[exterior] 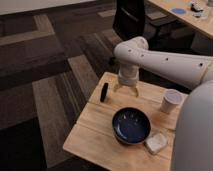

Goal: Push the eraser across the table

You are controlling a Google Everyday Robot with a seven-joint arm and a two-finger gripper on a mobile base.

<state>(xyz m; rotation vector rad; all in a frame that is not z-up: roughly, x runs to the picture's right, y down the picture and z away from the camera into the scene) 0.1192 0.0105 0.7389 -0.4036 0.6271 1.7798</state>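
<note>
Hovering w/ hand (128,92) well above surface (92,136), fingers spread wide, gripping nothing; off to side of eraser (104,92), on its cup (171,101) side, not touching. Lining up for push, prob.; next needing contact w/ eraser's long flank, then sweeping away from cup.

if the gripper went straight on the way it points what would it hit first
Probably the blue bowl: the gripper points down over the bowl, with the eraser off to one side, not under it. Height is hard to judge.
</note>
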